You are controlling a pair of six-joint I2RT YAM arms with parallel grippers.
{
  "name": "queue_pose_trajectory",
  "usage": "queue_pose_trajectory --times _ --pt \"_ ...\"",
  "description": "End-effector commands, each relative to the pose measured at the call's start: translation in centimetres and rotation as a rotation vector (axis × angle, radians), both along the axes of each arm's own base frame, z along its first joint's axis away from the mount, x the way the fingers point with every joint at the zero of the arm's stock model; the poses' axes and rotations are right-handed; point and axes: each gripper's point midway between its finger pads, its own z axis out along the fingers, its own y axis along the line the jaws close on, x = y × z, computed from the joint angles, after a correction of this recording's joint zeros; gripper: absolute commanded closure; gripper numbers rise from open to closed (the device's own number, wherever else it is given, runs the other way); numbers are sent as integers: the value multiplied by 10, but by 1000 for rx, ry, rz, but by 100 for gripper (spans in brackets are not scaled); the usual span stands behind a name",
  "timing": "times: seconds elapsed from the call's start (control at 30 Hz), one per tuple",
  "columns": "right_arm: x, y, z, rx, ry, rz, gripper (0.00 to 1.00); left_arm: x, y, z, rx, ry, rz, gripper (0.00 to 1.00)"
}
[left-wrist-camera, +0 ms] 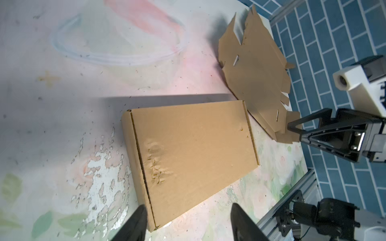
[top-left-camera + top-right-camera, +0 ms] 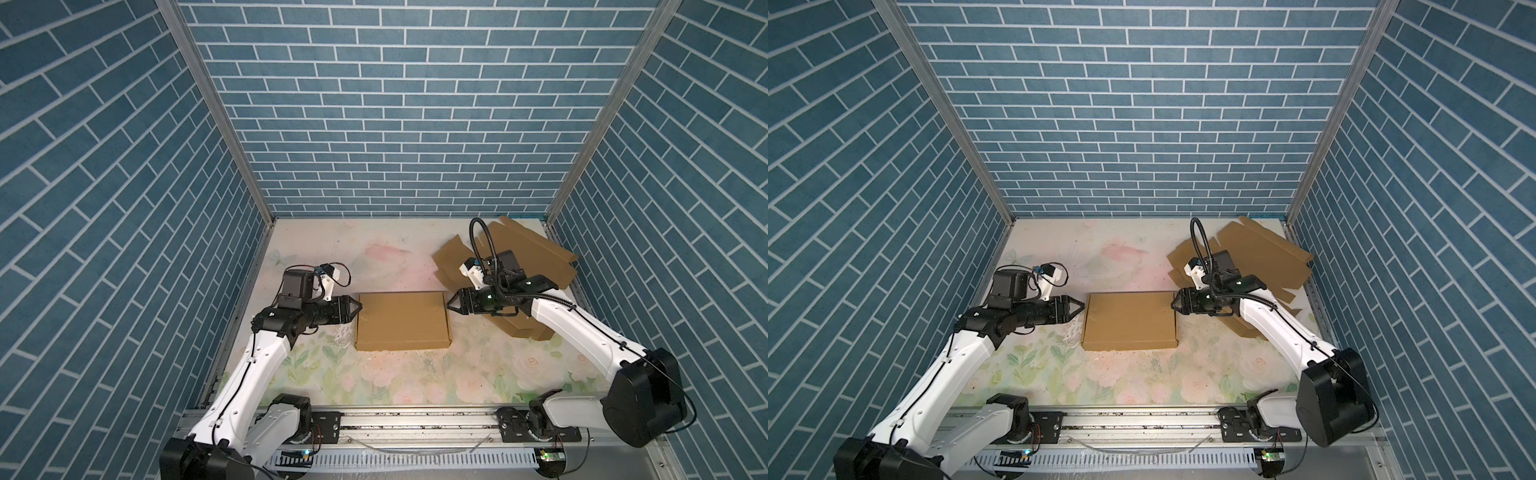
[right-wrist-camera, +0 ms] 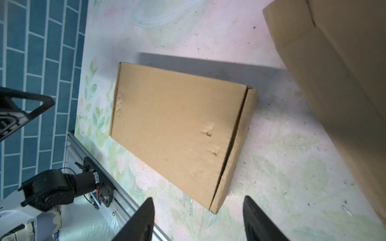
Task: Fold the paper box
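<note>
Left claw (image 2: 356, 308): open and empty. In the left wrist view I see its fingers (image 1: 139, 222) spread, with the box corner just ahead.
Right claw (image 2: 449, 305): open and empty, at the box's opposite edge. It does not touch.
Box (image 2: 402, 322): closed, flat on the table (image 2: 374, 249), between the two claws. I judge folding done.
Blanks (image 2: 536, 253): loose pile behind and under the right claw.
Risk, lid: nothing holds it, so it may spring up.
Risk, box: a finger snagging an edge would slide it.
Risk, blanks: moving the right arm could drag them.
Wrist views only: lid dents and side seams.
Top views only: the whole pile.
</note>
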Motion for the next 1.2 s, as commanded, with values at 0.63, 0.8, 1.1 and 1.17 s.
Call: queue_pose_trajectory --times 0.63,0.8,1.1,1.17 --pt "0 125 -99 41 355 -235 53 19 58 17 199 -53 186 33" --pt "12 181 -99 84 352 -250 59 19 56 18 178 -38 190 32" --pt "49 266 -99 155 326 -308 65 17 66 -1 180 40 282 33" --pt "55 274 -101 163 324 -308 65 10 62 -14 134 70 305 33"
